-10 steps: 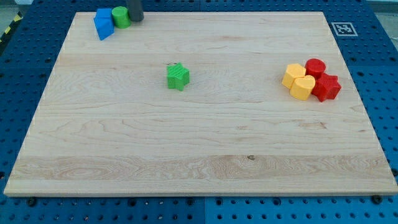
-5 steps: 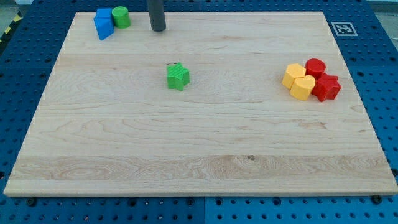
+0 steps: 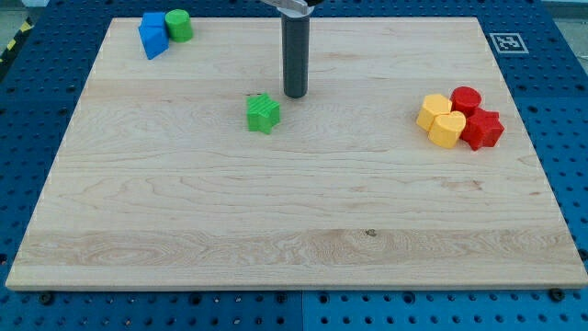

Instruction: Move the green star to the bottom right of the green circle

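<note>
Rod tip (image 3: 295, 95) is down on the counter (image 3: 276, 202), just up and to the view's right of the green star (image 3: 263, 113), close but not touching. No jaws on this end effector, just a plain dark rod, so nothing to spread or pinch. Green star sits left of centre in the upper half. Green circle (image 3: 179, 25) is at the view's top left corner, touching the blue block (image 3: 153, 36), well apart from the star. Far right: two yellow blocks (image 3: 441, 120) and two red blocks (image 3: 476, 118) bunched together.
</note>
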Robot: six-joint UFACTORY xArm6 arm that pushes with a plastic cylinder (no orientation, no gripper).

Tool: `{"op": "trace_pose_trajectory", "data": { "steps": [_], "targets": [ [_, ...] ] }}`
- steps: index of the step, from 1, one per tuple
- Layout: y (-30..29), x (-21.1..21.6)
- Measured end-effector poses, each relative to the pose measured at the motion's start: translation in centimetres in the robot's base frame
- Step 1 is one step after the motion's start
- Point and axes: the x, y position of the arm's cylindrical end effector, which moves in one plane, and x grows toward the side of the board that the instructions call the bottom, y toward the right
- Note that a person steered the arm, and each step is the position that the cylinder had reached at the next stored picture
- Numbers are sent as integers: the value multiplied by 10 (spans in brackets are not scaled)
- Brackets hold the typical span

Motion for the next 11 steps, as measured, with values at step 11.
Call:
{"op": "trace_pose_trajectory", "data": {
  "steps": [11],
  "targets": [
    [-77, 25]
  ]
}}
